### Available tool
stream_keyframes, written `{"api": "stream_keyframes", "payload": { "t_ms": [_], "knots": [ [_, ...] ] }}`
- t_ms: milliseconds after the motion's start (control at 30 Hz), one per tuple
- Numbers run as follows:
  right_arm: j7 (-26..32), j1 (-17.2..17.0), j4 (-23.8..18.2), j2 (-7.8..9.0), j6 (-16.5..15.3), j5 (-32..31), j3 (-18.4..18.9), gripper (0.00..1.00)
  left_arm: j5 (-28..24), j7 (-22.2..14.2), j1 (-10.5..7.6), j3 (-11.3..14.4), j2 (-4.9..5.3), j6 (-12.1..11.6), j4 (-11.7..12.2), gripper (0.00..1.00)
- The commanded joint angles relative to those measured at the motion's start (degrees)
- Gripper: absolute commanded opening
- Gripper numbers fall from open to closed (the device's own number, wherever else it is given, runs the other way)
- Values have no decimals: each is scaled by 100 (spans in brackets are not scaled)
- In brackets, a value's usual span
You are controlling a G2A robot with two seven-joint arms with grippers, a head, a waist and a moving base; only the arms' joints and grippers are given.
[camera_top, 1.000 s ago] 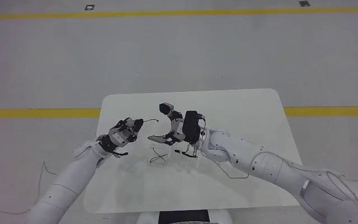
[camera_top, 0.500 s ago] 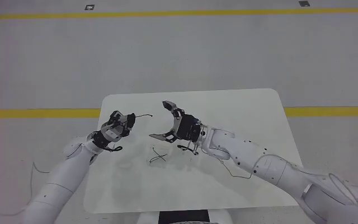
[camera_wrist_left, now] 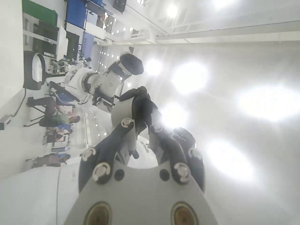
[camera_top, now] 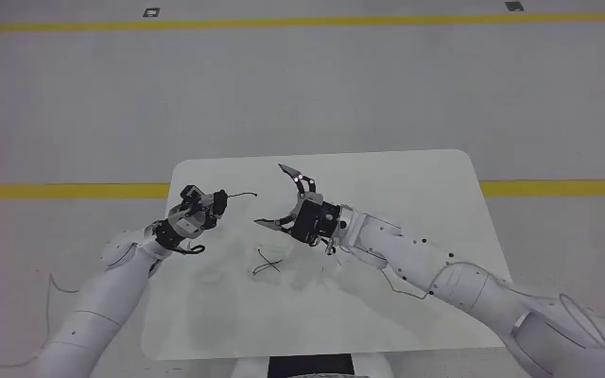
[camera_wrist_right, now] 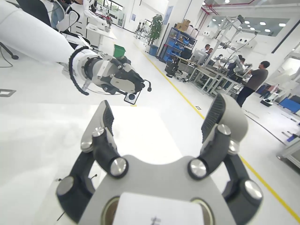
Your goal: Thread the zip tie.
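Seen from above, a white surface [camera_top: 425,189] carries two robot arms that meet over its 9 o'clock half. The zip tie [camera_top: 241,197] is hard to make out here. It shows as a hair-thin dark line running from the left claw [camera_top: 219,201] towards 3 o'clock, curving slightly, with a tiny hook at its free end. The part of it inside the claw is hidden.

The left claw is clenched on the tie and sits above the surface's 9 o'clock edge. In the right wrist view the same claw [camera_wrist_right: 141,84] has its dark fingers pressed together. A short black stub of the tie [camera_wrist_right: 148,85] pokes out past them and ends in a small squarish head. In the left wrist view the fingers [camera_wrist_left: 140,93] meet at a point against glaring ceiling lights, and the tie cannot be picked out there.

The right claw [camera_top: 269,196] is released, with its two ribbed fingers spread wide. It sits near the surface's centre and faces the tie's free end from just beside it, not touching it. Its own wrist view shows the open claw [camera_wrist_right: 161,115] with the pale surface [camera_wrist_right: 140,129] beyond.

Two loose zip ties [camera_top: 267,265] lie crossed on the surface at about 9 o'clock from the centre. They are thin and dark, and too small to show any detail.
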Motion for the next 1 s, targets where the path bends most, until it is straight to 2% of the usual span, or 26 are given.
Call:
{"api": "stream_keyframes", "payload": {
  "t_ms": [0, 33, 100, 167, 267, 333, 500, 533, 633, 767, 800, 867, 967],
  "knots": [
    [0, 0, 0, 0, 0, 0, 0, 100, 0, 0, 0, 0, 0, 0, 0, 0],
    [0, 0, 0, 0, 0, 0, 0, 100, 28, 147, 14, 13, -9, -14, -42, 0],
    [124, 8, 3, 1, 47, -161, 25, 100, 7, 130, 51, -25, -13, -57, -38, 0],
    [559, 73, -104, 6, 222, -917, 46, 100, 15, 58, 102, -79, -13, -143, 11, 0],
    [882, 46, -289, 8, 403, -1703, 85, 100, 3, -74, 168, -179, -9, -257, 78, 0],
    [1170, 138, -339, 16, 447, -1871, 26, 100, 0, -147, 219, -243, -6, -341, 99, 0],
    [1593, 927, -313, 105, 922, -1871, -836, 100, 9, -268, 358, -411, 4, -458, 96, 0],
    [1622, 1029, -316, 120, 977, -1871, -896, 100, 18, -280, 380, -436, 5, -472, 89, 0],
    [1666, 1071, -365, 156, 917, -1871, -896, 100, 40, -293, 441, -497, 4, -493, 53, 0],
    [1568, 913, -403, 182, 842, -1871, -896, 100, 151, -302, 501, -533, -4, -589, -18, 0],
    [1587, 864, -398, 186, 719, -1861, -887, 100, 186, -294, 509, -538, -6, -620, -29, 0],
    [1536, 707, -339, 182, -68, -1048, -772, 100, 230, -267, 503, -539, -16, -633, -38, 0],
    [1536, 707, -339, 182, -68, -1048, -772, 100, 345, -191, 471, -541, -30, -721, -20, 0]
  ]
}}
